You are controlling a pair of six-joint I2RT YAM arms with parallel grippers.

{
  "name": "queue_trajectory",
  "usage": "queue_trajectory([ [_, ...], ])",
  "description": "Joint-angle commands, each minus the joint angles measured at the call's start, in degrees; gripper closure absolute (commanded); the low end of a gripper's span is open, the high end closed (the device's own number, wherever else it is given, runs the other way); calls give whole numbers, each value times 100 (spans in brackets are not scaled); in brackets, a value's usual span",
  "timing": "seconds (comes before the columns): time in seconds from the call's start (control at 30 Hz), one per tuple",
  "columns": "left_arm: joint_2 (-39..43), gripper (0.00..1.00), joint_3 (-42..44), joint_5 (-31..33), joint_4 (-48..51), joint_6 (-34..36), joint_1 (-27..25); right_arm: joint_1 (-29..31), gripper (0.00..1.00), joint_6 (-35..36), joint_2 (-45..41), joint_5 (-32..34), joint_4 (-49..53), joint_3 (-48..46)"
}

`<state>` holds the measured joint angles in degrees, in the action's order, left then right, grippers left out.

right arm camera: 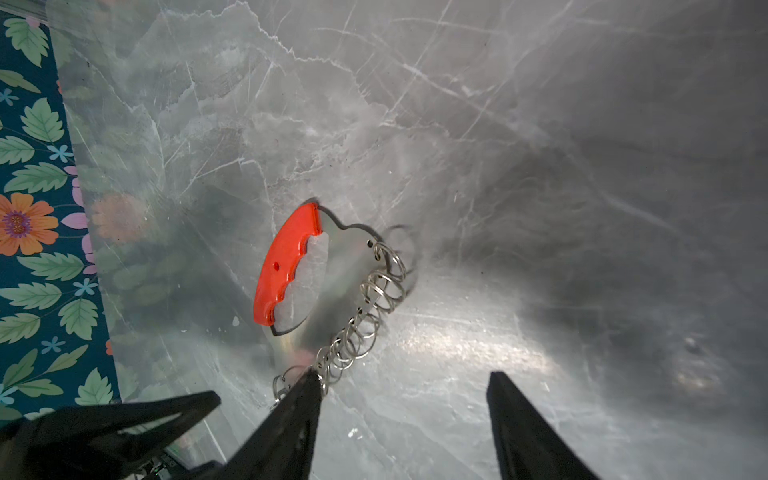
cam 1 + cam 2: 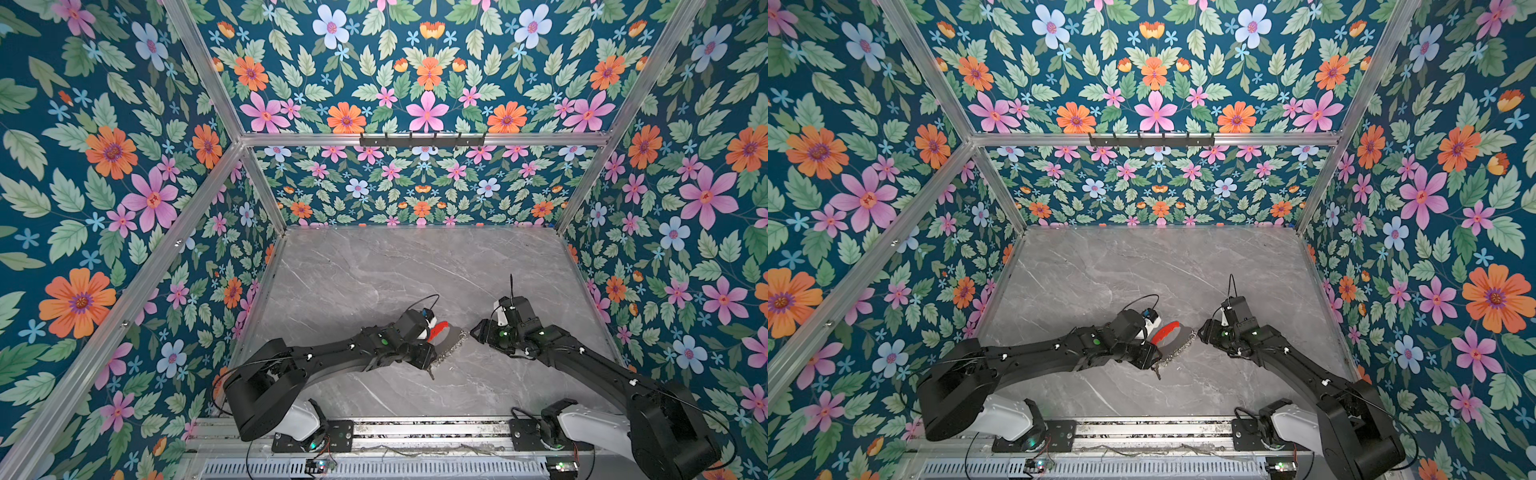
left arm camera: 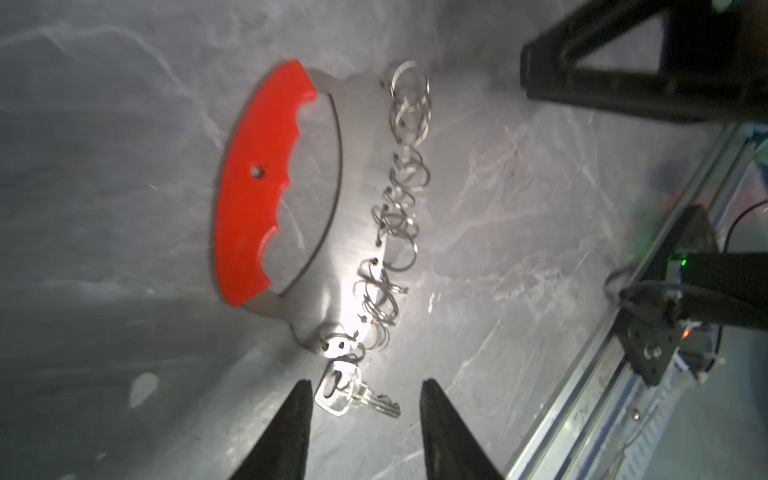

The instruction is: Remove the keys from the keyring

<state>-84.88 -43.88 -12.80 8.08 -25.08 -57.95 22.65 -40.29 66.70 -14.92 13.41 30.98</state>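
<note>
keyring (image 3: pixel 355 232): flat grey metal crescent, lying flat on the marbled worktop (image 3: pixel 124 124) | red scalloped strip (image 3: pixel 253 183) along one outer edge | silver loops (image 3: pixel 399 216) fringing the opposite edge | keys (image 3: pixel 345 390): small, silver, hooked to the loop at one tip, resting on the worktop just beyond the plate; seen in both top views (image 2: pixel 431 374) (image 2: pixel 1157 372)
</note>
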Motion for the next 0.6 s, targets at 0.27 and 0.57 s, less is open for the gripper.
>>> queue_trajectory([
  [0.27,-162,65,-70,445,575,385,-282,-2,35,30,67,77,-134,15],
  [0.57,-385,64,-130,558,410,497,-374,2,35,24,141,70,-173,39],
])
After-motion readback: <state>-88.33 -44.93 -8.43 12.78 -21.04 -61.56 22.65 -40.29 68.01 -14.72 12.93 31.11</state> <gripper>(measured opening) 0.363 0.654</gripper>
